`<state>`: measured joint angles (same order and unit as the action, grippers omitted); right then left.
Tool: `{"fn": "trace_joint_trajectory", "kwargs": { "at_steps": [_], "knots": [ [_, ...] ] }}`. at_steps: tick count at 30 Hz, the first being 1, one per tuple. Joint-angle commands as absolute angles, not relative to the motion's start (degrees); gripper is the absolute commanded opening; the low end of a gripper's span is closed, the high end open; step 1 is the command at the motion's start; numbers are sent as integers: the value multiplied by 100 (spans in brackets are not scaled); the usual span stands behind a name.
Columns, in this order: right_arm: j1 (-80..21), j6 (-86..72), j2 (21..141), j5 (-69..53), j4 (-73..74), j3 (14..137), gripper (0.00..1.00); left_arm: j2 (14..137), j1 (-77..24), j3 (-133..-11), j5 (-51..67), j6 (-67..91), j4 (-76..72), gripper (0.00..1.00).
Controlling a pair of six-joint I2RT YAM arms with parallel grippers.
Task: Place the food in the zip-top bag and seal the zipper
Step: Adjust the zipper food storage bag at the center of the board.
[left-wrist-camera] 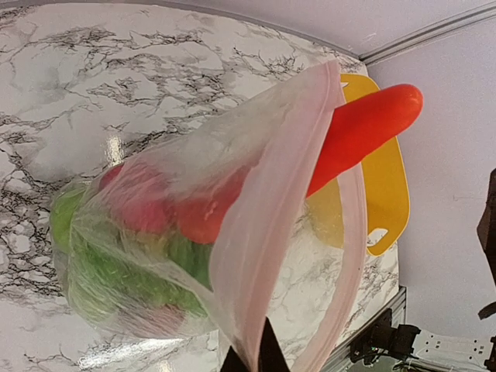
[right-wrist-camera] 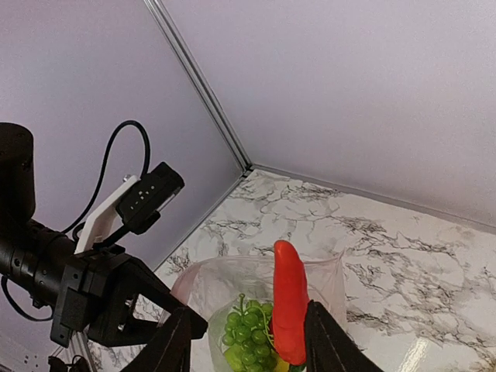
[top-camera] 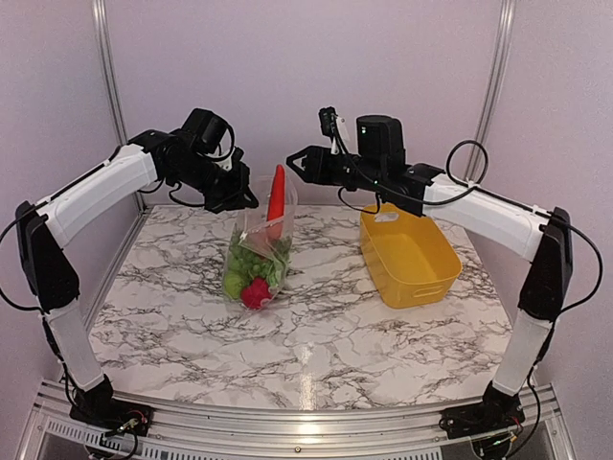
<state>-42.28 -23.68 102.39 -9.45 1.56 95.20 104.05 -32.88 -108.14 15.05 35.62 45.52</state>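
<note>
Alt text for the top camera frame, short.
The left gripper holds a clear bag up by its mouth edge over a marble table, with green and red toy food at the bottom and a long red-orange piece poking out the top. The right gripper, jaws apart, hangs just right of that piece; a yellow basket sits further right.

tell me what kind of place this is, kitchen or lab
Probably a robot lab cell, not a kitchen: arms bolted to a metal-framed marble-print table, plain walls, toy food in a clear bag.
</note>
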Motion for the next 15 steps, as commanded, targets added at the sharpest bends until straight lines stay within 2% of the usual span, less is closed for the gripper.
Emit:
{"fn": "trace_joint_trajectory", "kwargs": {
  "at_steps": [1, 10, 15],
  "knots": [
    [-4096, -2296, 10804, -1022, 1286, 10236, 47, 10153, -3251, -10732, 1631, 3549, 4367, 0],
    [-4105, -2517, 11418, -1258, 2085, 10837, 45, 10099, -3252, -10655, 1694, 3530, 4343, 0],
    [-4104, -2531, 11512, -1308, 2311, 10999, 29, 10075, -3248, -10623, 1685, 3527, 4342, 0]
  ]
}}
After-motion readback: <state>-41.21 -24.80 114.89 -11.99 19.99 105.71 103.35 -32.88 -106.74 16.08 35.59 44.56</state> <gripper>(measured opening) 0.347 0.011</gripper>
